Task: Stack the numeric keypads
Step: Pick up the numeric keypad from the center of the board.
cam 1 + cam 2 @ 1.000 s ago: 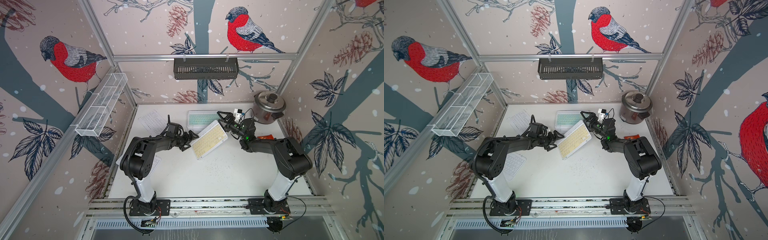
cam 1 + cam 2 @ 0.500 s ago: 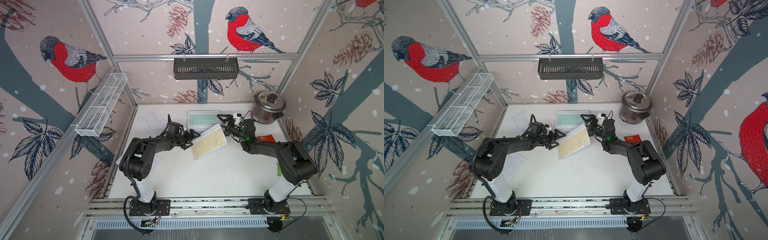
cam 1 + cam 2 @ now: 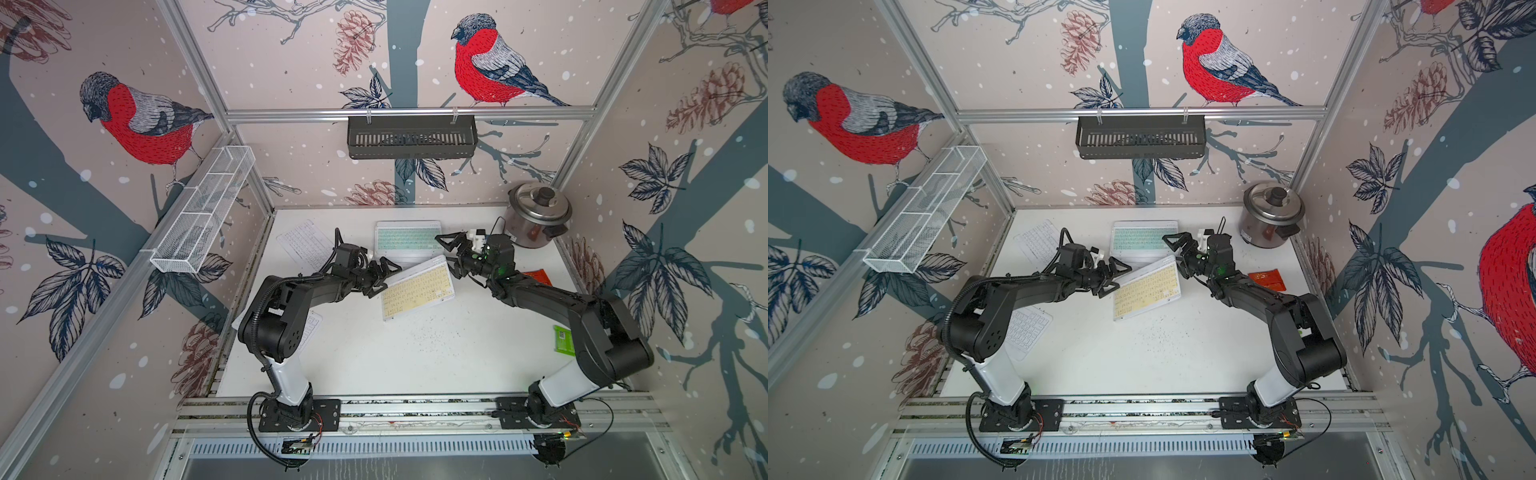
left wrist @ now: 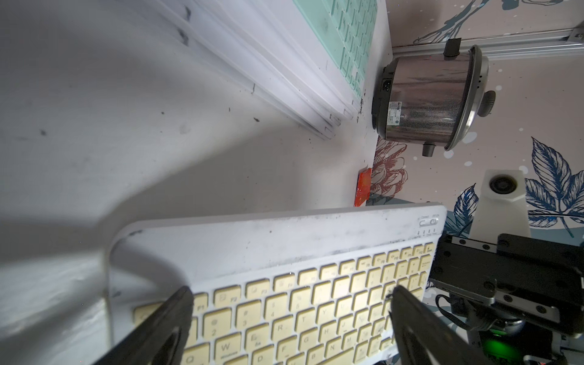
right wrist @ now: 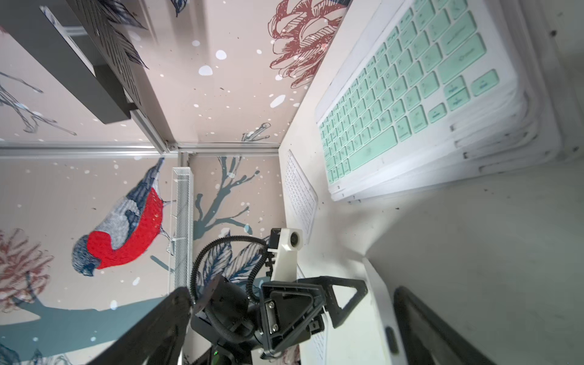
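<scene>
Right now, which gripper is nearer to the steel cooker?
Right. The right gripper is at the end of the yellow keypad nearest the steel cooker; the left gripper is at its opposite end, farther off.

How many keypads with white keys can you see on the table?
2. Back-left keypad lies left of the stack, apart from it; front-left keypad sits partly under the left arm. The stack may hide more.

Pale pink walls (image 3: 270, 62) printed with red-breasted bullfinches (image 3: 486, 66), pinecones and dark leaves enclose a white, crumb-speckled worktop (image 3: 415, 357) framed by aluminium posts (image 3: 195, 62). A black slotted basket (image 3: 411, 137) hangs from the back rail (image 3: 291, 113). A white mesh tray (image 3: 203, 212) lines the left wall. The light is soft and even.
</scene>
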Robot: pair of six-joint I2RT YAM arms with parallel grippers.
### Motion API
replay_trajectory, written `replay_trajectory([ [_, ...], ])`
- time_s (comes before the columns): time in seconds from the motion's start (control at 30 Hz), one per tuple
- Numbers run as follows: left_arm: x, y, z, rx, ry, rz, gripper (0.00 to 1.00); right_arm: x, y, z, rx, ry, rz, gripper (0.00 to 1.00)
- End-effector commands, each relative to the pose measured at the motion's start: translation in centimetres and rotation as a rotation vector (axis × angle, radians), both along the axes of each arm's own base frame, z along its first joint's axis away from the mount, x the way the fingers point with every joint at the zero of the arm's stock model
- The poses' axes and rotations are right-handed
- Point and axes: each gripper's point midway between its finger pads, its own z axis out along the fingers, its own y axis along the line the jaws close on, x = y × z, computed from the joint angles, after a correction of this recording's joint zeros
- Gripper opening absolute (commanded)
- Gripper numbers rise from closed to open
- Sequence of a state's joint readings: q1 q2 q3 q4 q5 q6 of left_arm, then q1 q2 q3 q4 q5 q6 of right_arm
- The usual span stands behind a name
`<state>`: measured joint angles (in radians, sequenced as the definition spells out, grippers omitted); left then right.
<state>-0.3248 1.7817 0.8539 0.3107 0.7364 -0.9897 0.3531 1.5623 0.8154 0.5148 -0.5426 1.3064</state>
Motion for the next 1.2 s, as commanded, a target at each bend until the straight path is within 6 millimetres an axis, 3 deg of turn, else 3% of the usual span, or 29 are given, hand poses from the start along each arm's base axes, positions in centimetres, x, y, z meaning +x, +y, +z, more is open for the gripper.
replay_trajectory([
  [0.0,0.3,-0.2,0.6,-0.025,-0.037,-0.010,0.96,-1.3,-0.3,-1.8,-0.157,0.000,0.088,1.00],
  [0.17,0.2,-0.2,0.2,-0.027,-0.028,-0.012,0.96,-2.3,-0.5,-3.6,-0.251,0.019,0.170,0.97],
  [0.33,0.1,-0.2,0.0,-0.026,-0.025,-0.010,0.97,-2.8,-0.6,-4.5,-0.313,0.020,0.201,0.86],
  [0.5,0.0,-0.1,-0.1,-0.025,-0.023,-0.012,0.96,-3.1,-1.0,-4.9,-0.379,0.010,0.224,0.65],
  [0.6,0.0,-0.2,-0.2,-0.025,-0.021,-0.012,0.96,-3.3,-1.1,-5.3,-0.412,0.004,0.241,0.45],
  [0.73,0.1,-0.1,0.2,-0.029,-0.027,-0.014,0.96,-3.4,-1.4,-5.6,-0.448,-0.021,0.251,0.33],
  [0.8,0.3,-0.1,1.2,-0.035,-0.041,-0.021,0.96,-3.4,-1.4,-5.5,-0.459,-0.046,0.265,0.20],
  [0.97,1.6,0.7,5.9,0.004,-0.132,-0.040,0.97,-3.4,-0.6,-2.9,-0.411,-0.156,0.337,0.04],
  [1.17,3.8,3.6,11.2,0.065,-0.234,0.001,0.97,-1.6,0.2,3.2,-0.280,-0.317,0.367,0.02],
])
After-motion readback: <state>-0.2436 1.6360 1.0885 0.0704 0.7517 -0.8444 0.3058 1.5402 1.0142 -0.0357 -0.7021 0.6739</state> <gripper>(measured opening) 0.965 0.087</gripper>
